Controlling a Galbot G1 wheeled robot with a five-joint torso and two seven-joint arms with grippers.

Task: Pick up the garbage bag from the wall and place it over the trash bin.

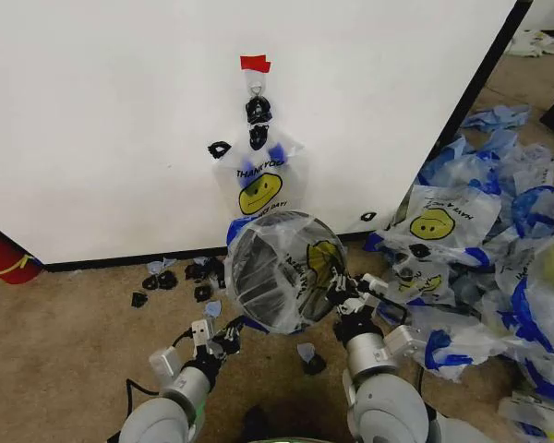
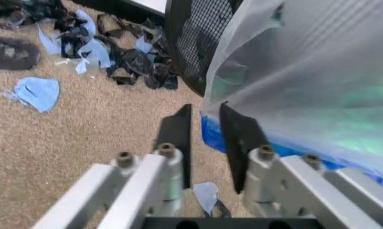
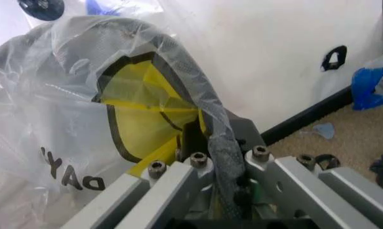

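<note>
Meanwhile, right pincer [image 3: 207, 143] pinches garbage bag [image 1: 277, 268] over trash bin [image 2: 198, 43]; left pincer [image 2: 206, 129] spread among scraps [image 1: 180, 277].

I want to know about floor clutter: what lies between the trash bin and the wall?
Black scraps on carpet, left of the trash bin below the wall, in the head view.

The garbage bag [image 1: 282, 268] veils the trash bin [image 2: 198, 43]; a red object [image 1: 0, 254] is cut off

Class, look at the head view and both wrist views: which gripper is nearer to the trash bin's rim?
Right. The right gripper is clamped on the trash bin rim through the garbage bag; the left gripper sits open beside the bin's lower wall, gripping nothing.
</note>
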